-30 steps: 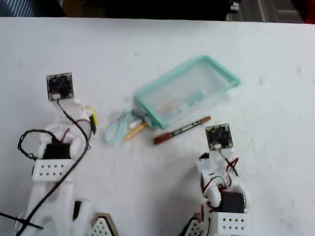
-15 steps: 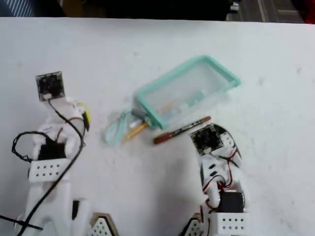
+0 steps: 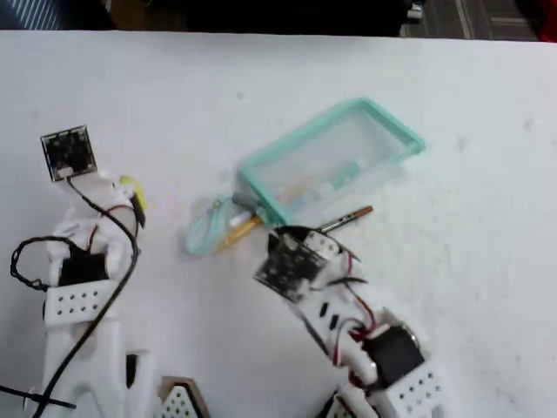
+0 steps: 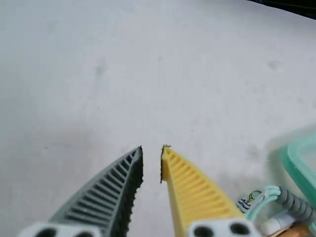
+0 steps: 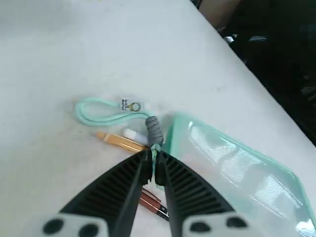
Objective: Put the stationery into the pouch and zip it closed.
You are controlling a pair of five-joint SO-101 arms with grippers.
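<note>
The pouch (image 3: 335, 157), clear with a teal rim, lies flat at the centre of the tabletop (image 3: 452, 296) in the high view, its long axis running from lower left to upper right of the frame. Some stationery shows through its wall. Three items are outside. A brown pen (image 3: 350, 214) lies just beside the pouch's lower long edge and parallel to it, with its lower-left end hidden beneath the right arm. An orange pencil (image 3: 240, 230) and a white item lie at the pouch's lower-left corner, beside the teal cord loop (image 3: 202, 228); whether the pencil's far end is inside the pouch cannot be told. In the right wrist view a grey bead (image 5: 153, 129) joins that cord to the pouch corner. The right pincer (image 5: 154, 157) sits directly at this junction, the bead just beyond its tips and the pen passing under its near side. Its jaws are drawn almost together, leaving only a slit. A sliver of teal shows in the slit, but whether it is pinched or merely lies below cannot be settled. The left pincer (image 4: 151, 148) is narrowly parted and holds nothing. It stands over bare tabletop at the left of the high view, well apart from the pouch. Judgement: the right arm is much the nearer to the pen, the pencil and the zip end, and any grasp of the pen should close across its lower-left-to-upper-right axis.
</note>
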